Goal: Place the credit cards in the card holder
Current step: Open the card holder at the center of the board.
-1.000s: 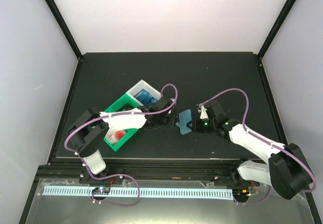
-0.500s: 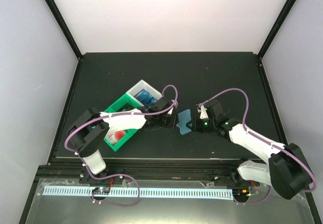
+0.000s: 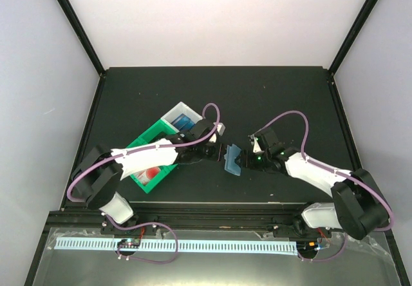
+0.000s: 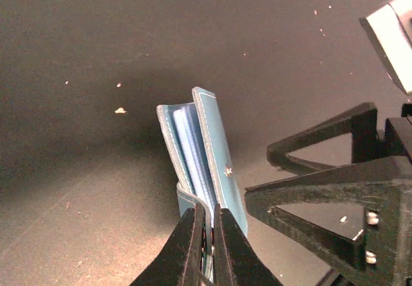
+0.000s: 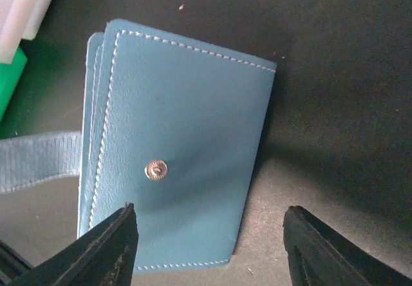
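Teal card holder (image 4: 215, 144), clenched only by its tab (image 4: 185, 199) in the left pincer (image 4: 207, 214), may topple; the right pincer (image 5: 209, 234) straddles it, released.

One card holder (image 3: 233, 160). Two bins at its ten o'clock: one green bin (image 3: 145, 138), one white bin (image 3: 172, 112). One red-and-white card (image 3: 151, 172) in the green; blue cards (image 3: 185, 122) in the white, perhaps two. Two grippers: left gripper (image 4: 207, 216), right gripper (image 5: 212, 247).
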Tool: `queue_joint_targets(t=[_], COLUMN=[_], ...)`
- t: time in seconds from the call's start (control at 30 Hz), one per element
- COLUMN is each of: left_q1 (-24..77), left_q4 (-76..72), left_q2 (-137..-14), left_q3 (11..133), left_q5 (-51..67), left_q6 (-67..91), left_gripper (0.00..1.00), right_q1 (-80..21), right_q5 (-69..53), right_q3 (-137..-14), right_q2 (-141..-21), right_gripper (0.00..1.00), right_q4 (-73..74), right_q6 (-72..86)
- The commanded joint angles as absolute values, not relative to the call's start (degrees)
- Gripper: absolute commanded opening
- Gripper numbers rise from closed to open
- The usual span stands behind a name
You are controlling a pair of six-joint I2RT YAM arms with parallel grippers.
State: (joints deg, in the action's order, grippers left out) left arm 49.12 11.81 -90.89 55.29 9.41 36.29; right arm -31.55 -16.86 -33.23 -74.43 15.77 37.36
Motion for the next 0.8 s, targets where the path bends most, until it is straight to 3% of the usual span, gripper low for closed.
queue_joint_targets(t=[0.0, 0.37, 0.53, 0.77], left_q1=[48.7, 48.7, 48.7, 48.7], left_q4=[13.7, 13.8, 13.7, 13.9], left_q2=[-89.0, -86.8, -86.4, -86.2], left_q3=[56.3, 57.4, 57.4, 57.2], left_q5=[11.6, 14.6, 14.9, 14.6], left_q6=[35.3, 35.2, 35.1, 35.2], left_gripper=[0.02, 0.02, 0.02, 0.02], right_q1=[-33.1, -34.0, -34.1, -35.0], right_q5=[-12.6, -18.6, -16.0, -10.6], right_q3=[-36.0, -34.3, -36.0, -38.4], right_q2=[-74.5, -70.9, -73.3, -76.6], right_gripper=[0.66, 0.81, 0.81, 0.7], right_q4=[17.0, 12.2, 14.8, 20.0], right_q6=[36.3, 38.2, 37.5, 36.8])
